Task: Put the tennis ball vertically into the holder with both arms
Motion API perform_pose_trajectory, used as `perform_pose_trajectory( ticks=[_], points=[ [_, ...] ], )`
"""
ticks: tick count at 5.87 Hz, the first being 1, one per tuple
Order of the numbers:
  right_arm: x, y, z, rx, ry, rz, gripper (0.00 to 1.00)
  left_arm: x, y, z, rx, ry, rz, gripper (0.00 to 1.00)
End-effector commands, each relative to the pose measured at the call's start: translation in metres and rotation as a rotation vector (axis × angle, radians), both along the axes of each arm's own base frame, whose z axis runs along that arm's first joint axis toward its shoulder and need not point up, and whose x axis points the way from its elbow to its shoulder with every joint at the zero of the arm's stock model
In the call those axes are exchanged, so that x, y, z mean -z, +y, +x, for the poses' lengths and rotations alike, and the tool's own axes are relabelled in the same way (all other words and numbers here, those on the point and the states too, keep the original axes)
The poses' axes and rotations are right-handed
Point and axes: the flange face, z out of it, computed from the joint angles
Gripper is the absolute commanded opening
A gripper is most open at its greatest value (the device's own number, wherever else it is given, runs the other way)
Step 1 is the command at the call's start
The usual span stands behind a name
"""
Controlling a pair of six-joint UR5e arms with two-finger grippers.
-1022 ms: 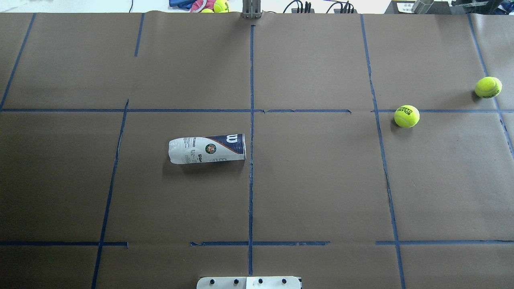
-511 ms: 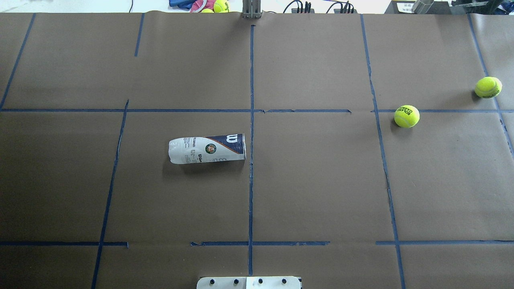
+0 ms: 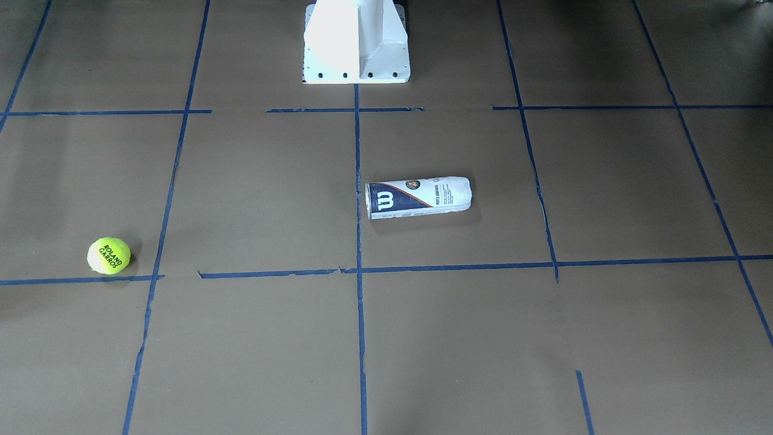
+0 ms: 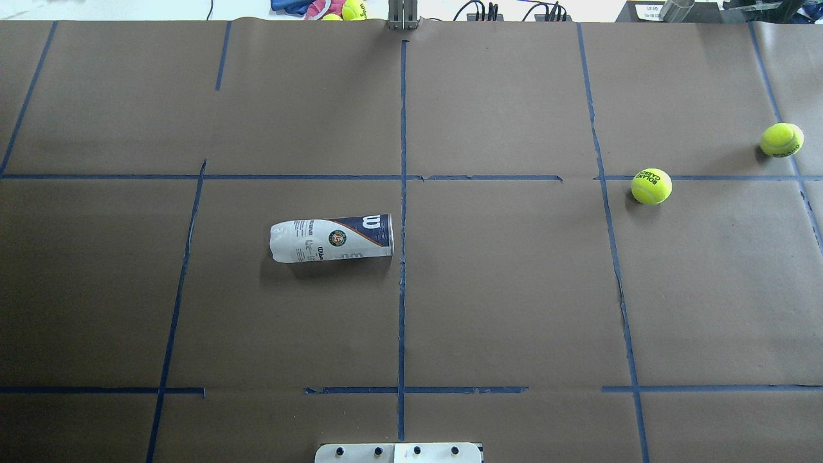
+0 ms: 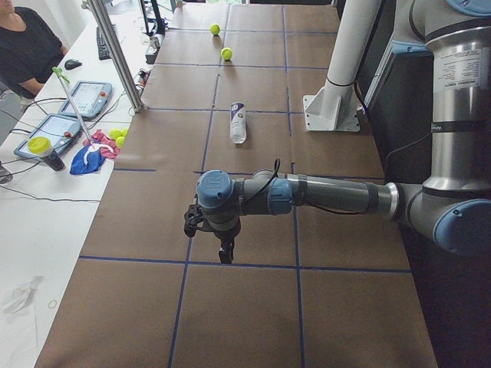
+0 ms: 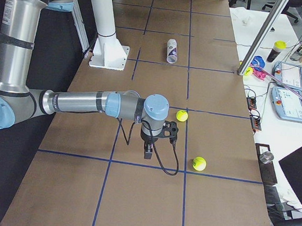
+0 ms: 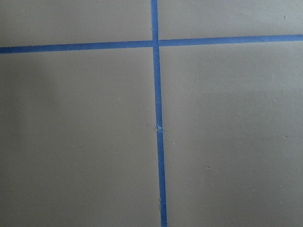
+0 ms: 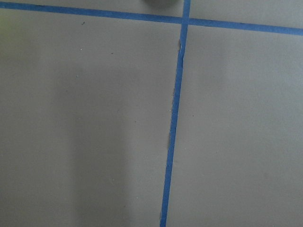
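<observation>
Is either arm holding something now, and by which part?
Nothing is held. The holder lies on its side on the table, and the tennis ball and the second ball rest there, untouched.

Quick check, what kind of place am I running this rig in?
Most likely a robotics lab test cell: the table is papered brown and gridded with blue tape, the jointed left arm reaches over it, and control tablets lie on a side bench alongside.
</observation>
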Motion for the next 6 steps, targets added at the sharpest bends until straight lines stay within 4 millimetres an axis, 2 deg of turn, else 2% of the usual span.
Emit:
perform_pose_trajectory(
  ticks=[1, 3, 4, 5, 6],
  points=[
    [0.000, 0.000, 0.000, -0.002, -0.002, -0.003, 1.00, 0.003, 0.000, 0.000, 0.001, 0.000, 0.007, 1.00],
    [0.000, 0.000, 0.000, -0.001, -0.005, 0.001, 1.00, 0.012, -0.005, 0.007, -0.009, 0.003, 0.021, 1.00],
    [0.002, 0.000, 0.000, 0.005, -0.004, 0.009, 1.00, 0.041, -0.020, 0.059, -0.112, 0.063, 0.088, 1.00],
    [0.000, 0.001, 0.000, 0.007, -0.002, 0.008, 1.00, 0.083, -0.043, 0.105, -0.201, 0.093, 0.239, 1.00],
    [0.002, -0.001, 0.000, 0.005, -0.004, 0.009, 1.00, 0.129, -0.048, 0.139, -0.266, 0.122, 0.369, 1.00]
  ],
)
